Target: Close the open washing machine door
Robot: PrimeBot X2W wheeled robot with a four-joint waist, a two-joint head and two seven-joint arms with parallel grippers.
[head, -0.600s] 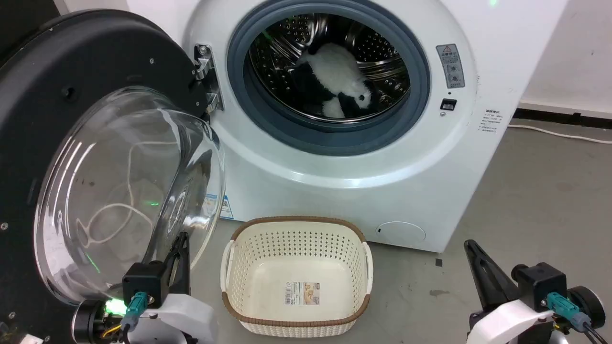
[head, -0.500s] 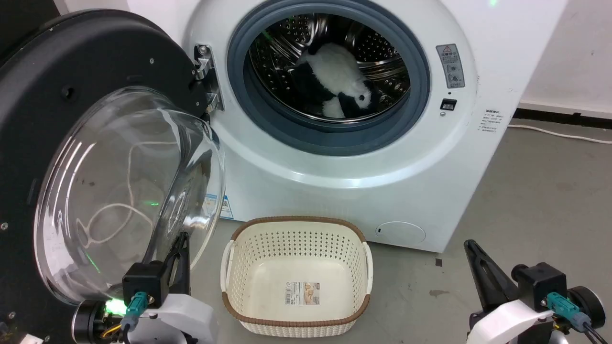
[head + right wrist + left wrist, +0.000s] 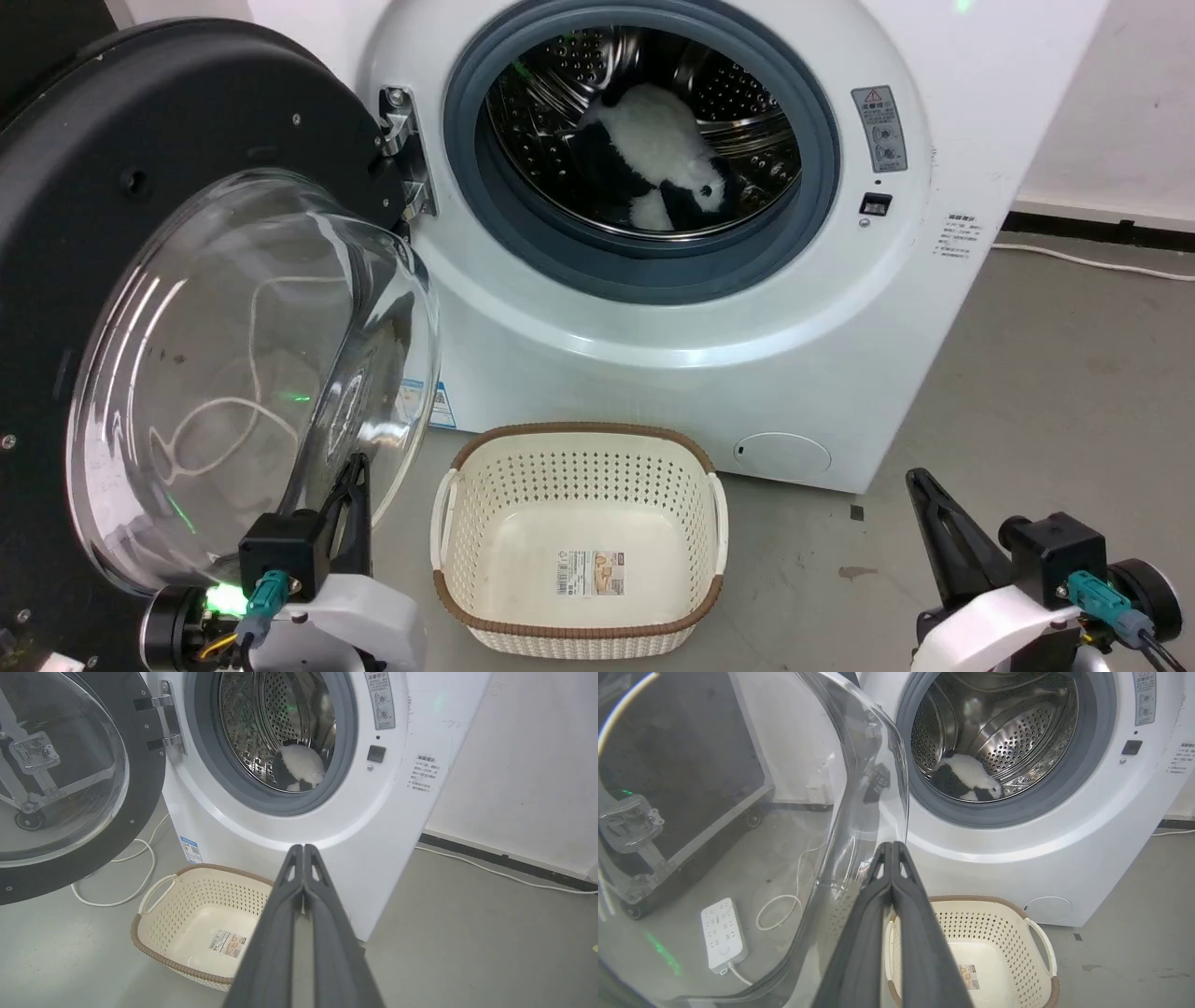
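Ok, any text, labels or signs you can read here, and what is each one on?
Nothing reads as words.
Washer, grey sticker: warning triangle on top, print too small.
Washer, notice near its right edge: too small.
Washer, blue sticker low down: blurred.
Basket, label on its floor: barcode, print too small.

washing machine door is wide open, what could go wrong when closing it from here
1. The shut left gripper sits by the curved glass of the washing machine door; a push there could slide off.
2. The basket stands right before the washing machine; the swinging door might clip its rim, though clearance is unclear.
3. The plush toy in the drum could meet the bulging glass.
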